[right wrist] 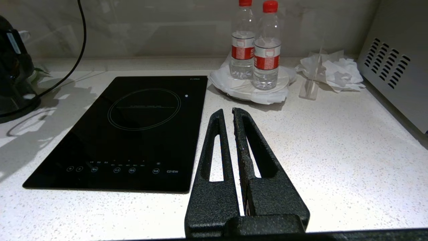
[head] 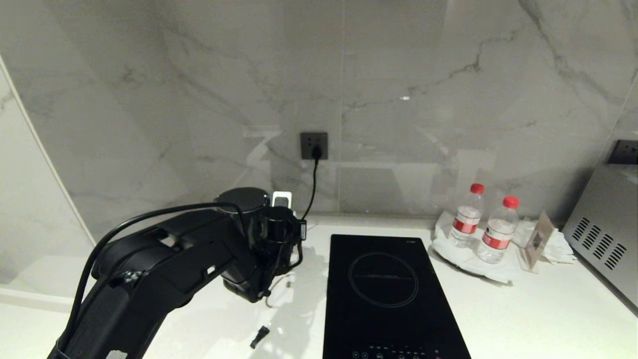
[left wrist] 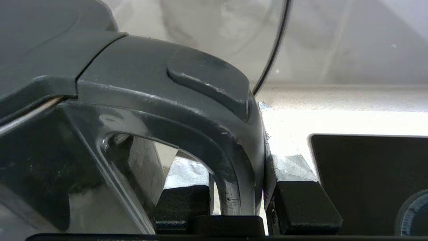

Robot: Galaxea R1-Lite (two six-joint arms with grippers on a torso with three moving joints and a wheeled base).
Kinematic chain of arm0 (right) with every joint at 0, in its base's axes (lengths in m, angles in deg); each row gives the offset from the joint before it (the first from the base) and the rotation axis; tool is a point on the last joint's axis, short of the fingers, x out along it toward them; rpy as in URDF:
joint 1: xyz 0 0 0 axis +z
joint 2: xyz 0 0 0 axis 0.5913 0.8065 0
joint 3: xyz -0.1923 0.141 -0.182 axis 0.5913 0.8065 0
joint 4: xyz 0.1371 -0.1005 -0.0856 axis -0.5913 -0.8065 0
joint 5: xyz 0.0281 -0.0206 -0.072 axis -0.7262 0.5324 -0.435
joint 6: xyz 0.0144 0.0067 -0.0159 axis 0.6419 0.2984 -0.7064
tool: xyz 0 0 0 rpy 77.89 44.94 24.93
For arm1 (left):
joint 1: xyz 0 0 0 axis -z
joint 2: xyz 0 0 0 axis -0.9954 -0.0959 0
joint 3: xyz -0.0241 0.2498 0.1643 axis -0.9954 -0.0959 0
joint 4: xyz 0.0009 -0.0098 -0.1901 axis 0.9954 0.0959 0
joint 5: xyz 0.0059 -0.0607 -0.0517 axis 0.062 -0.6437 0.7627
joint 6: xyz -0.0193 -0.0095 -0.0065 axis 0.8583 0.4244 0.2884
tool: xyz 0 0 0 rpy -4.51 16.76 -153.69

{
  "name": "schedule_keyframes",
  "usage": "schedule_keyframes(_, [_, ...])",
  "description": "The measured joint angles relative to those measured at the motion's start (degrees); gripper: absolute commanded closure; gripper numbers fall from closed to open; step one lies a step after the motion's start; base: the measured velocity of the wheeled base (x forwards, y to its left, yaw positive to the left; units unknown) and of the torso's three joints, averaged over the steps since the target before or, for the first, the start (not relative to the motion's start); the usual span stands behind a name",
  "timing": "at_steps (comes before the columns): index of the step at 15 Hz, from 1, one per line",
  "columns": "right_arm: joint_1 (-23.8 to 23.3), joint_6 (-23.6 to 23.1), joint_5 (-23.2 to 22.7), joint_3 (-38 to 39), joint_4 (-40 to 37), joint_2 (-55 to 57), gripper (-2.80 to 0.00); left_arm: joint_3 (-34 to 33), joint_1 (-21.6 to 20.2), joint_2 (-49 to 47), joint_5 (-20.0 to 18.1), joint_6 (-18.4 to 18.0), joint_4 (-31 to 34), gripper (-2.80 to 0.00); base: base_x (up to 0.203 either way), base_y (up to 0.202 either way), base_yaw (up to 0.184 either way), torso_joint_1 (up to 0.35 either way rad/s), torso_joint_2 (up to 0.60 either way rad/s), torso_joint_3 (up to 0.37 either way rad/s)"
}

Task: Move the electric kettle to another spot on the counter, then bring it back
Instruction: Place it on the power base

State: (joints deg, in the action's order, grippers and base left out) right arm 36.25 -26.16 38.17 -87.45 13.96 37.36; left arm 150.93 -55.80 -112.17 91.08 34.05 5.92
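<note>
Lettering legible in the scene is limited: "C21EW" is printed in white at the front edge of the flat black glass cooktop [right wrist: 133, 127], beside its row of touch symbols. The two clear plastic water bottles [right wrist: 255, 47] with red caps carry red-and-white band labels whose text is too small to read. No brand marking shows on the kettle from these angles.

The tall glossy black electric kettle [head: 246, 219] stands upright, long axis vertical, at the back of the white finely speckled stone counter [right wrist: 334, 150], near the marble wall. Its loop handle [left wrist: 230, 150] faces the left gripper [left wrist: 239, 204]; the spout direction cannot be determined. Whether the kettle rests on the counter or is raised cannot be determined.

Left gripper state: narrow, closed on the loop handle. One black finger [left wrist: 182, 204] sits inside the loop and the other lies against the handle's outer face. The kettle body is beside the fingers; the cooktop lies just beside this gripper, on the outer finger's side. A black power cord [head: 311, 187] runs up from behind the kettle to a dark wall socket [head: 314, 145].

Right gripper [right wrist: 230, 113] state: fingers together with only a thin slit between them, holding nothing. It hangs over bare counter, with the cooktop just beside it and the bottles, on a white plate [right wrist: 284, 78], beyond its tips.
</note>
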Motion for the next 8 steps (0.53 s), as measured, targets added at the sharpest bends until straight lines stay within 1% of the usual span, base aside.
schedule_keyframes(4, [0.00,0.00,0.00,0.00,-0.01,0.00,0.00,0.80,-1.08,-0.89,-0.25,0.04,-0.04,0.00,0.000,0.000,0.000,0.000,0.00,0.000])
schedule_keyframes(8, [0.00,0.02,-0.02,0.00,-0.02,0.00,0.00,0.33,-1.05,-1.00,0.16,0.63,-0.17,0.00,0.000,0.000,0.000,0.000,0.00,0.000])
